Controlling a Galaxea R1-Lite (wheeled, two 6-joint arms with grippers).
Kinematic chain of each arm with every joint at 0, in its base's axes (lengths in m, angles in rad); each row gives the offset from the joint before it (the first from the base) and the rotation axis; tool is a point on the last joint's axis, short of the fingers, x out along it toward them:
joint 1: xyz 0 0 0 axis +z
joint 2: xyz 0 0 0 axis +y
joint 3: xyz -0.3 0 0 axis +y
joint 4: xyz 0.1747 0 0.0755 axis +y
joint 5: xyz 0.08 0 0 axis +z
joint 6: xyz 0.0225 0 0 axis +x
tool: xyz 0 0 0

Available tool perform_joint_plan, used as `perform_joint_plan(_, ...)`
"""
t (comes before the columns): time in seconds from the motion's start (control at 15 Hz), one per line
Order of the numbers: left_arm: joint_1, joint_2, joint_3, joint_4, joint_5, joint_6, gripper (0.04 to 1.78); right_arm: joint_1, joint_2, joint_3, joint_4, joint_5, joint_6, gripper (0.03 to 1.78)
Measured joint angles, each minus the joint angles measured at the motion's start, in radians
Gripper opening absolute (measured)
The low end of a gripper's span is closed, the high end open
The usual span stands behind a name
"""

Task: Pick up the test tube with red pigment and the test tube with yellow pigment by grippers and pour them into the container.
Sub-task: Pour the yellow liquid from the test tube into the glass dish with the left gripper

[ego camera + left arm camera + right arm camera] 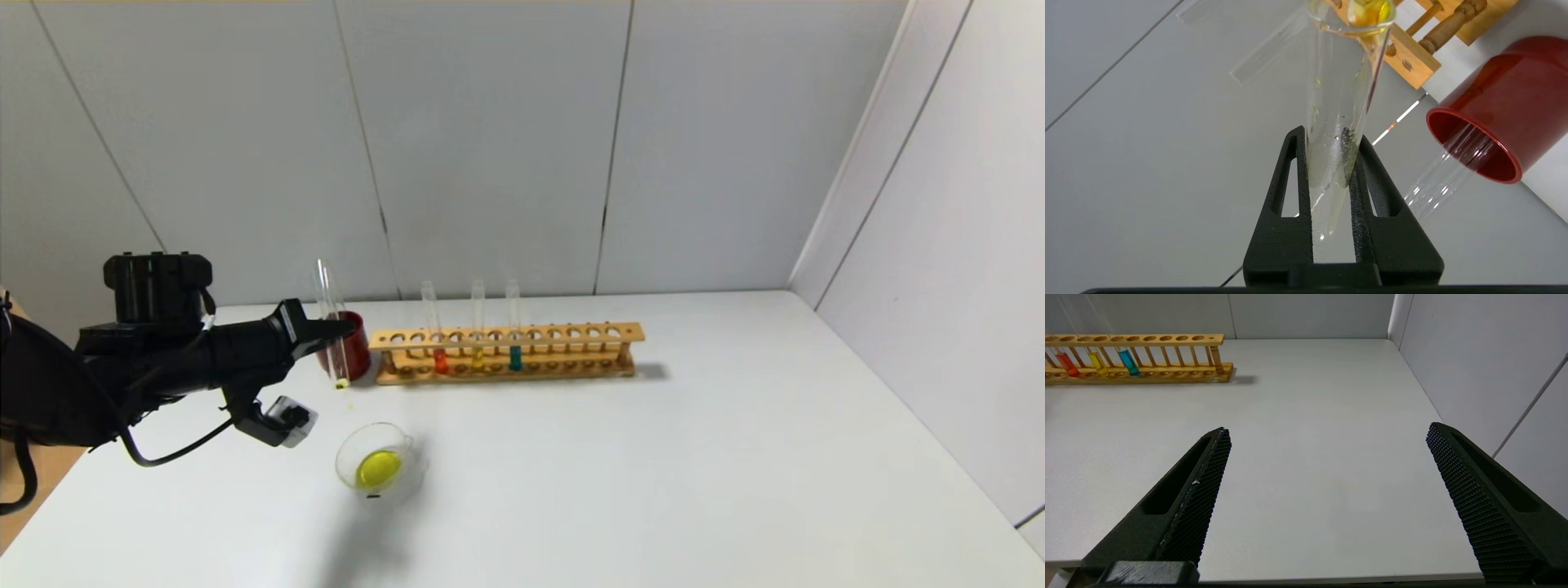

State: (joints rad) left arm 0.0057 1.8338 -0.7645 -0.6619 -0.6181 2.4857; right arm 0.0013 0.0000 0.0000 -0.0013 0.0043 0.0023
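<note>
While the left gripper (pixel 339 328) hangs above the desk (pixel 653 457) just left of the rack (pixel 506 353), its fingers (pixel 1290 192) are clenched on the test tube with yellow pigment (pixel 331 327), pinching it around the middle. Gap betw. the fingers is only as wide as the glass. Tube stands close to upright, a bit tilted, open end down w/ a small yellow remnant at the tip (pixel 1370 12); droplets cling to the inner wall. Seen from the head, the tube sits in front of the red cup (pixel 353 347), which is right beside the rack's left end; whether glass touches cup can't be told. A second empty clear tube (pixel 1445 175) leans out of that cup.

Left arm reaches in from the left, forearm roughly level, fingers pointing toward the rack, grey-white module (pixel 286 420) hanging under the wrist.

Container (pixel 377 464) sits on the desk in front of the rack's left end, nearer the robot, well apart from it, w/ a pool of yellow liquid inside. Held tube's tip is above and behind the container, not over it.

Test tube with red pigment (pixel 438 331) stands in the rack, toward its left end, orange-red liquid at the bottom. Next along to the right: a duller yellow tube (pixel 478 327), then a teal tube (pixel 513 325).

Right gripper (pixel 1327 437) is not visible from the head; its own cam shows the fingers (pixel 1208 465) spread wide, holding nothing, over bare desk, well right of the rack & nearer the robot.
</note>
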Motion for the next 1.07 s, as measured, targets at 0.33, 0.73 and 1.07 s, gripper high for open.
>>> perform_joint_plan(0.33, 0.002, -0.009, 0.019, -0.05, 0.023, 0.025, 0.31, 0.0, 0.0, 0.0, 0.0, 0.0, 0.0, 1.75)
perform_joint_plan(0.73, 0.0, -0.049, 0.081, -0.105, 0.044, 0.056, 0.31, 0.0, 0.0, 0.0, 0.0, 0.0, 0.0, 1.75)
perform_joint_plan(1.07, -0.009, -0.083, 0.108, -0.121, 0.062, 0.074, 0.31, 0.0, 0.0, 0.0, 0.0, 0.0, 0.0, 1.75)
